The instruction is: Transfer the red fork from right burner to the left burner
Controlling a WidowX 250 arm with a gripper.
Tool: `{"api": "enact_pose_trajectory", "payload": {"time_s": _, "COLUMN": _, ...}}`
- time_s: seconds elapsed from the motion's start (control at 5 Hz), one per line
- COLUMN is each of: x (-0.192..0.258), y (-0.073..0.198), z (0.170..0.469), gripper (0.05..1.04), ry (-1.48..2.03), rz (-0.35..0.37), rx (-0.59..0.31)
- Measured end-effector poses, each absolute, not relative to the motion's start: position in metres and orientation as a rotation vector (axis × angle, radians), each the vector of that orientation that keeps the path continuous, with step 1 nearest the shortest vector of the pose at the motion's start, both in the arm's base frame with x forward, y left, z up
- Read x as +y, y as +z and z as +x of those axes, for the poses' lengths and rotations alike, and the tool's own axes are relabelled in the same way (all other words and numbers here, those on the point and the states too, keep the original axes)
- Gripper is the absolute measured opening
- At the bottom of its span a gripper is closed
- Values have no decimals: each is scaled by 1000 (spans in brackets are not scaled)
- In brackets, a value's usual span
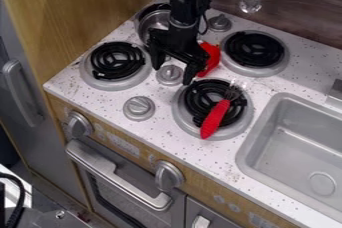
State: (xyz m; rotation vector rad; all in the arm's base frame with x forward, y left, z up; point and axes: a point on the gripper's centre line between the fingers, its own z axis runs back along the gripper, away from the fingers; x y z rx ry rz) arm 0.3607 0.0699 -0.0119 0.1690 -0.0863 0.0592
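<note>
Hanging among three coil burners, one under one red-handled utensil, the gripper has two fingers spread.

I'm looking at a small toy kitchen: the black coil burners around the black two-finger gripper are hardly wider than it is. A speckled white countertop spreads beneath it, a rectangular grey sink sits off to one side, and a grey oven door stands lower down.

There were five grey knobs, at least three black coil burners, one red-handled metal utensil, one grey sink
</note>
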Motion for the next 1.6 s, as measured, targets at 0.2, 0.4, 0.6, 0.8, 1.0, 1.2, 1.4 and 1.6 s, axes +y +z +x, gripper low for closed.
{"api": "enact_pose_trajectory", "payload": {"time_s": 0.2, "x": 68, "y": -24, "z": 355, "gripper": 999, "ry": 57, "rz": 163, "rx": -50}}
{"api": "enact_pose_trajectory", "payload": {"time_s": 0.4, "x": 52, "y": -35, "z": 342, "gripper": 999, "ry": 32, "rz": 134, "rx": -6}}
{"api": "enact_pose_trajectory", "payload": {"time_s": 0.6, "x": 28, "y": -31, "z": 336, "gripper": 999, "ry": -1, "rz": 100, "rx": -22}}
{"api": "enact_pose_trajectory", "payload": {"time_s": 0.8, "x": 18, "y": -18, "z": 329, "gripper": 999, "ry": -27, "rz": 86, "rx": -40}}
{"api": "enact_pose_trajectory", "payload": {"time_s": 1.0, "x": 2, "y": -15, "z": 337, "gripper": 999, "ry": -46, "rz": 70, "rx": -43}}
{"api": "enact_pose_trajectory", "payload": {"time_s": 1.2, "x": -10, "y": -21, "z": 341, "gripper": 999, "ry": -41, "rz": 29, "rx": -19}}
{"api": "enact_pose_trajectory", "payload": {"time_s": 1.4, "x": -14, "y": -29, "z": 343, "gripper": 999, "ry": -22, "rz": 10, "rx": 18}}
{"api": "enact_pose_trajectory", "payload": {"time_s": 1.6, "x": -8, "y": -46, "z": 348, "gripper": 999, "ry": -13, "rz": 59, "rx": 79}}
